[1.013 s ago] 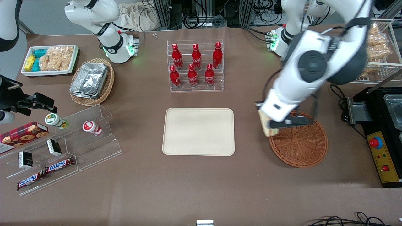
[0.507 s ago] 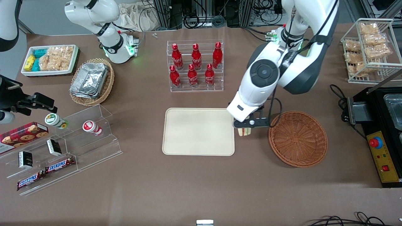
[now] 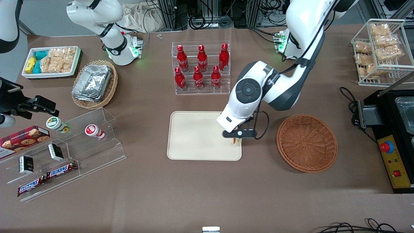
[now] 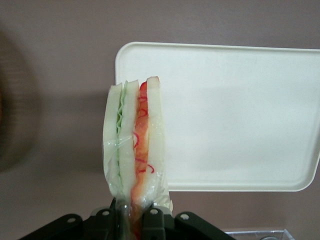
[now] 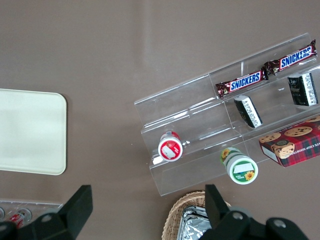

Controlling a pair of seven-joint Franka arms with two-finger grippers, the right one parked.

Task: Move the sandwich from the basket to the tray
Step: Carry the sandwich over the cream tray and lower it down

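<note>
Moved from basket-side gap to above tray point(image 3: 194, 136) edge nearest basket. Claw point(image 3: 237, 137) clamped on sandwich point(image 4: 134, 150), held upright off worktop. Looks soft, light, film-wrapped, crushable; best gripped across bread faces, gently. Basket point(image 3: 307, 142) emptied.

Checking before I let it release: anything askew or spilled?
Nothing spilled. The gripper holds the wrapped sandwich on edge over the tray rim nearest the emptied basket, so it may tip when released.

place: robot lab | cues: cable bundles point(image 3: 207, 14); emergency-stop box point(image 3: 394, 160); mock snack displays point(image 3: 61, 155)
</note>
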